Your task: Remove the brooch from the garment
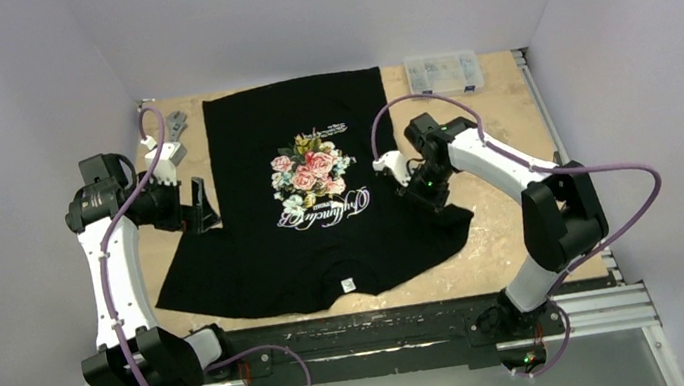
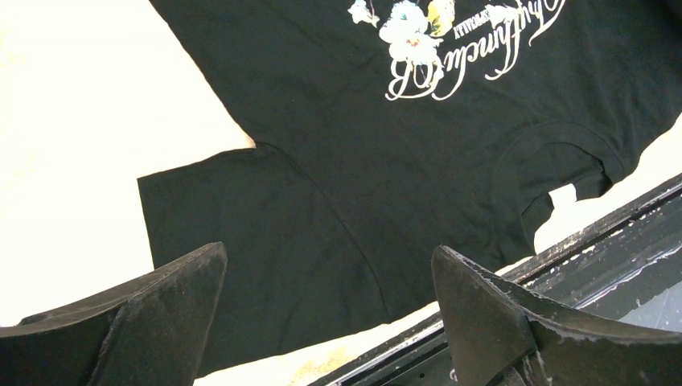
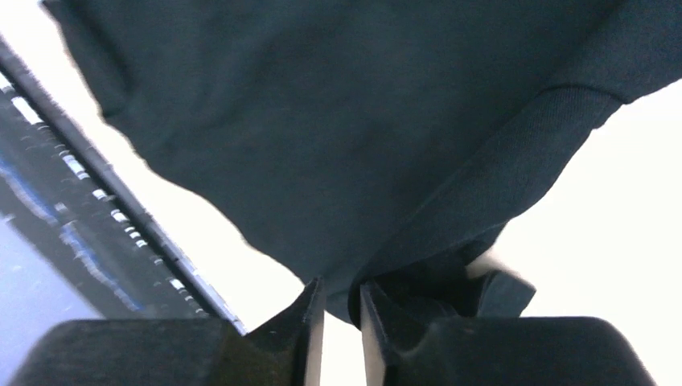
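Observation:
The garment (image 1: 321, 216) is a black T-shirt with a rose print and white lettering, lying flat with its neck toward the near edge. No brooch shows in any view. My left gripper (image 1: 199, 213) hovers at the shirt's left side, open wide, over the left sleeve (image 2: 241, 241) with nothing between its fingers (image 2: 328, 249). My right gripper (image 1: 427, 191) is down at the right sleeve. Its jaws (image 3: 342, 283) stand a narrow gap apart, light showing between them. A bunched fold of the sleeve (image 3: 450, 233) lies right at their tips. The shirt body (image 3: 322, 121) fills that view.
A clear compartment box (image 1: 443, 73) stands at the back right of the table. A grey wrench lies at the back left. The black rail (image 1: 367, 331) runs along the near edge, close to the shirt's neck (image 2: 611, 241).

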